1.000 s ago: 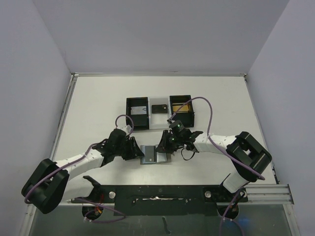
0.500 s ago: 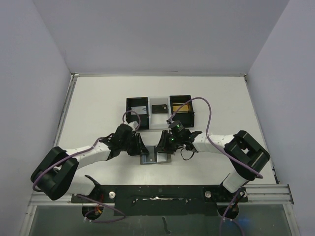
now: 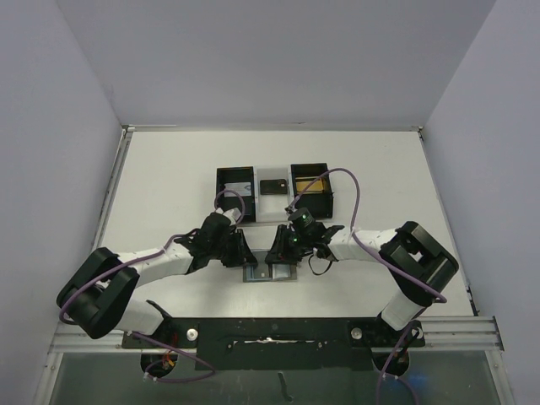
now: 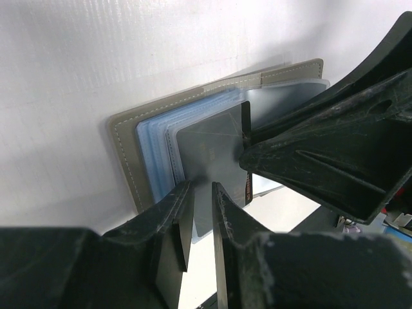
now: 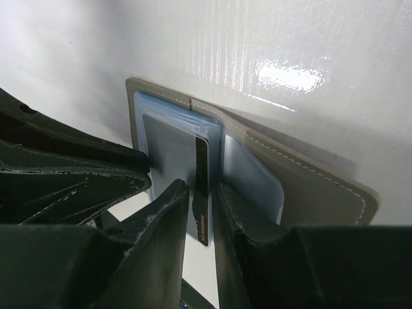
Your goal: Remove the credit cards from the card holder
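Where the white surface point(image 3: 169, 169) fills the top view, a black tray point(image 3: 221, 194) sits in the upper middle. Just below the middle lies the card holder point(image 4: 123, 151), open and flat. Its pockets are pale blue clear plastic. One grey card point(image 4: 209, 145) lies flat in its pocket. The left gripper point(image 4: 203, 191) has its jaws close around that card's edge, but I cannot tell if they squeeze it. The right gripper point(image 5: 201, 188) has its jaws a little apart, with the card between them. Orange writing point(image 5: 202, 225) on the card is too small to read.
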